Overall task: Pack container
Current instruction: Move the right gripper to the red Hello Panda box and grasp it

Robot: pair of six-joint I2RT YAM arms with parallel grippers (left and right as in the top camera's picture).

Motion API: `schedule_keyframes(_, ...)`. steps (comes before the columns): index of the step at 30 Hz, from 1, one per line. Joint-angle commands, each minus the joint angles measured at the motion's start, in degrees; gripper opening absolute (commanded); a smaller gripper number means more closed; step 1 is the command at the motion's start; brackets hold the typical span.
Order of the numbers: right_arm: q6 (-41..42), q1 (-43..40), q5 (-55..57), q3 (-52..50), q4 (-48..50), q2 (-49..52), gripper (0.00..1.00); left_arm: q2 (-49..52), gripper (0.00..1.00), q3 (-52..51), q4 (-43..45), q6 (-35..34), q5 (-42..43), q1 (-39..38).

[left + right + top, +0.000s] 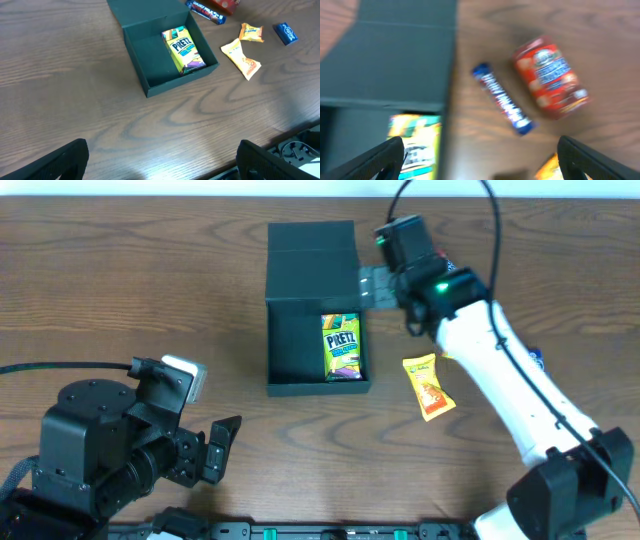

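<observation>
The container (300, 345) is a dark teal-black square box, open, with its flap lid (312, 245) laid back. It also shows in the left wrist view (150, 65) and, blurred, in the right wrist view (395, 65). A green-yellow Pretz box (341, 347) lies inside along its right wall. My right gripper (375, 285) is open and empty, hovering over the container's right rim near the hinge; its view (480, 160) is motion-blurred. My left gripper (215, 450) is open and empty near the front left; its view (162, 167) shows bare table between the fingers.
An orange snack packet (428, 387) lies right of the container. Further snacks lie beyond it: a blue bar (502, 100), a red packet (549, 77), a small orange packet (250, 32) and a small blue packet (286, 32). The right arm hides most of them from overhead.
</observation>
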Motion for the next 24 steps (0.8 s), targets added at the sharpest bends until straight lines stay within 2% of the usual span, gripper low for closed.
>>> schedule_keyframes(1,-11.9,-3.9,0.6,0.7,1.0,-0.4,0.99,0.1,0.95,1.0,-0.1,0.4,0.3,0.0)
schedule_keyframes(5,-19.6,-9.8,-6.3,0.7,3.8,-0.2,0.99,0.1,0.95,1.0,-0.1,0.4,0.3,0.0)
schedule_keyframes(12,-27.6,-18.9,-17.9,0.6,9.0,1.9,0.99,0.0,0.95,1.0,-0.1,0.4,0.3,0.0)
schedule_keyframes(17,-33.4,-21.7,-20.4,0.6,12.2,6.0,0.99,0.0,0.95,1.0,-0.1,0.4,0.3,0.0)
schedule_keyframes(24,-35.9,-22.7,-20.6,0.6,17.3,13.1,0.99,0.0,0.95,1.0,-0.1,0.4,0.3,0.0)
